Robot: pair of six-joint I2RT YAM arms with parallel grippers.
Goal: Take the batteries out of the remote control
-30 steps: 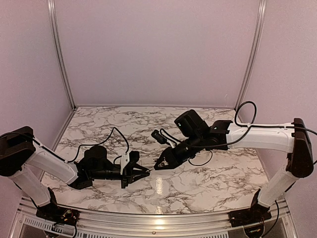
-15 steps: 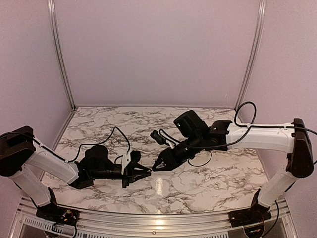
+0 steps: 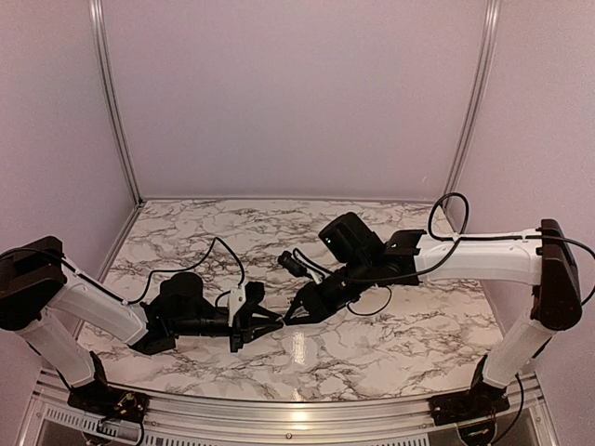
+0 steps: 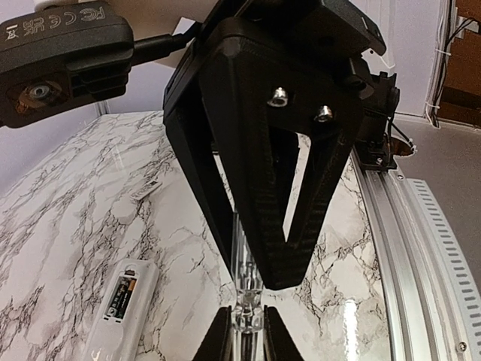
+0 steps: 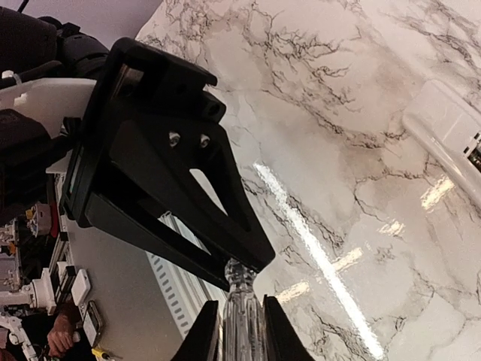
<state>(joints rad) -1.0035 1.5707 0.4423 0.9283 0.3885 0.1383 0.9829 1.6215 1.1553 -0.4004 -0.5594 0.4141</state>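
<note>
The remote control [image 4: 120, 312] lies flat on the marble to the left of my left gripper [image 4: 252, 312]. Its recess faces up with a dark, orange-tipped battery [image 4: 120, 295] in it. In the right wrist view the remote control [image 5: 451, 128] shows at the right edge. My left gripper [image 3: 277, 321] and right gripper [image 3: 289, 318] meet tip to tip low over the table's middle. Both are slightly open, with a clear ridged piece [image 4: 252, 301] between the fingers. The right gripper [image 5: 240, 304] points at the left one's tip. The top view hides the remote.
A thin pale strip [image 4: 146, 192] lies on the marble beyond the remote. The table's aluminium front rail [image 4: 406, 226] runs close on the near side. Black cables [image 3: 218, 249] loop over the tabletop behind both wrists.
The right arm has moved slightly left and lower, its fingertips still up against the left gripper's tips. The left arm has stayed put.
</note>
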